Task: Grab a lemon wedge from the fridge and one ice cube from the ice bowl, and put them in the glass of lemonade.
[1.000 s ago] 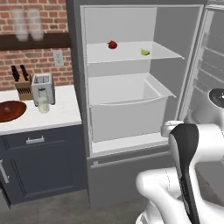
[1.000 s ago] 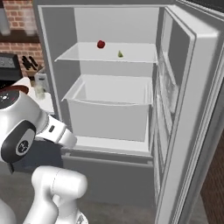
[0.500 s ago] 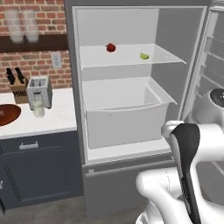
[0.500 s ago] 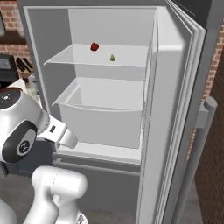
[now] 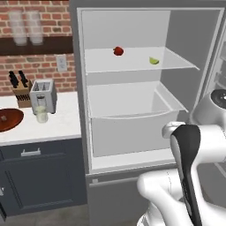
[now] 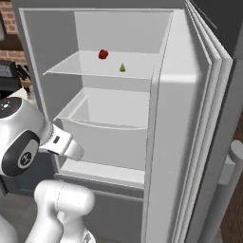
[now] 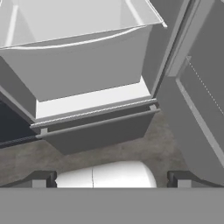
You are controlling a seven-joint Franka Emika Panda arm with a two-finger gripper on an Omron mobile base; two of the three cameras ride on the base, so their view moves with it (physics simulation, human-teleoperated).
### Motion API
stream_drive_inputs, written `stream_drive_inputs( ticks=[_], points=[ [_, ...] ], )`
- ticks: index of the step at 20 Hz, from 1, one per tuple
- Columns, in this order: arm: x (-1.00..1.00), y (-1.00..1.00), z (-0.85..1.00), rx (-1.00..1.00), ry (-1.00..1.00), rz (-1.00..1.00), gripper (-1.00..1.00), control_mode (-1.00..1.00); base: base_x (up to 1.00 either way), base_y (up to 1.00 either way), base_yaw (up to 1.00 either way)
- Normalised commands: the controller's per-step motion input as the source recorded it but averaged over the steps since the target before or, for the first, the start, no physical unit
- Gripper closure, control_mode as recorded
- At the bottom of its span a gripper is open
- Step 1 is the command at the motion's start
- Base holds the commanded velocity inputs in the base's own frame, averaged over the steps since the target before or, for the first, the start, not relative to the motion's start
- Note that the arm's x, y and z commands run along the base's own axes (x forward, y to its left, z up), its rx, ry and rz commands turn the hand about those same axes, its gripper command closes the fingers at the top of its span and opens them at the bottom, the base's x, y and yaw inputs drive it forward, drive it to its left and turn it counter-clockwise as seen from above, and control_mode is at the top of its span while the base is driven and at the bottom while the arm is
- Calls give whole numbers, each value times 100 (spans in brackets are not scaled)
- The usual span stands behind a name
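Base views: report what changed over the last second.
The whole scene shifted in both base views: the base drove, not the things. The gripper stayed open and empty. The lemon wedge and red fruit kept their places on the fridge shelf.

1. The tall dark-grey fridge (image 5: 76, 88) stands with its door swung wide, showing a white shelf above and a white drawer below.
2. The tiny yellow-green curved lemon wedge (image 5: 153, 61) lies on that upper shelf toward its right side, well apart from a small round red fruit (image 5: 118, 51) on the same shelf.
3. The short clear tumbler of pale yellowish lemonade (image 5: 41, 114) stands upright on the counter, just in front of the toaster.
4. The wide, shallow, reddish-brown wooden ice bowl (image 5: 8, 120) rests near the tumbler; its contents are too small to tell.
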Motion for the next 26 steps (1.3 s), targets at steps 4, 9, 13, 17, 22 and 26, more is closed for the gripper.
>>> stream_drive_inputs(
  ticks=[4, 9, 13, 17, 22, 26],
  points=[
    [0, 0, 0, 0, 0, 0, -100, 100, 17, -40, 10],
    [0, 0, 0, 0, 0, 0, -100, 100, 19, -39, 9],
    [0, 0, 0, 0, 0, 0, -100, 100, 39, -19, 6],
    [0, 0, 0, 0, 0, 0, -100, 100, 46, -6, 2],
    [0, 0, 0, 0, 0, 0, -100, 100, 25, -1, 2],
    [11, 0, 0, 0, 0, 0, -100, -100, 0, 0, 0]
  ],
)
